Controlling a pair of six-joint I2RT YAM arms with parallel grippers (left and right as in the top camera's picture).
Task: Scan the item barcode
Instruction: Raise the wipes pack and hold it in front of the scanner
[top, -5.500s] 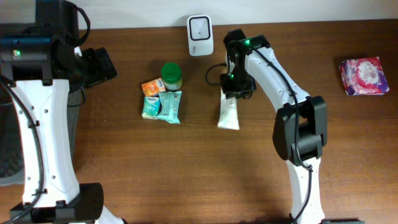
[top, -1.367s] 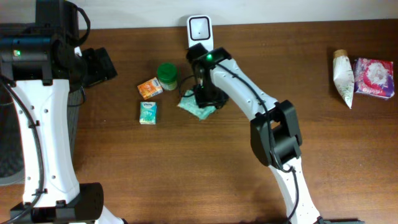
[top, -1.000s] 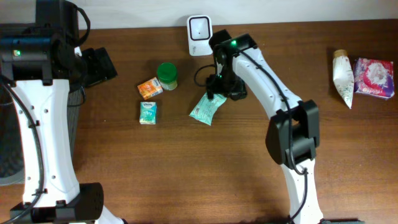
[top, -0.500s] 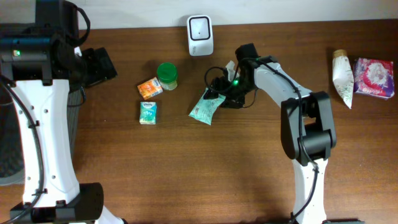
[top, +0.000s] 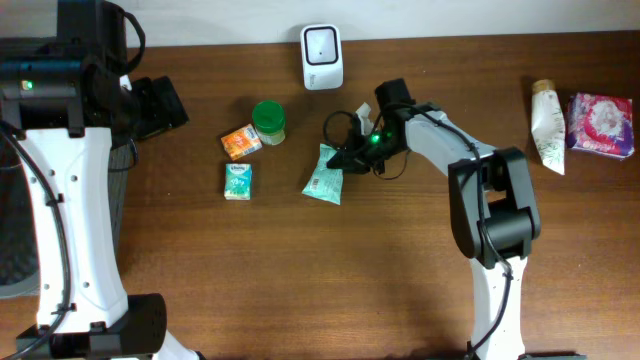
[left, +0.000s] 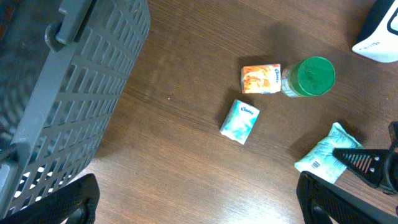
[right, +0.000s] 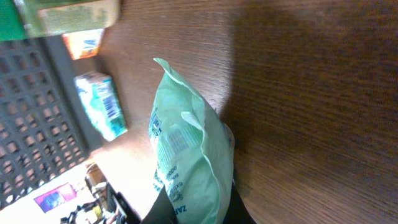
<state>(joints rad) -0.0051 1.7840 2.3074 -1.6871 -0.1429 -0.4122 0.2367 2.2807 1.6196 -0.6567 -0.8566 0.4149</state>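
Now, right gripper (right: 199, 209): pinches the green pouch (right: 185, 155); your wrist view cuts its fingertips off.
Left gripper (left: 199, 196): spread wide, fingers half out of frame.

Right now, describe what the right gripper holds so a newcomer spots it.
On the wooden table, below the white scanner at the far edge, is a pale green plastic pouch, pinched by the right gripper. Unlike the boxy orange pack and teal pack leftward, it's soft and crinkled.

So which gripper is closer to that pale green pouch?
Right. The right gripper grips the edge of the pale green pouch; the left gripper hangs open far to its left.
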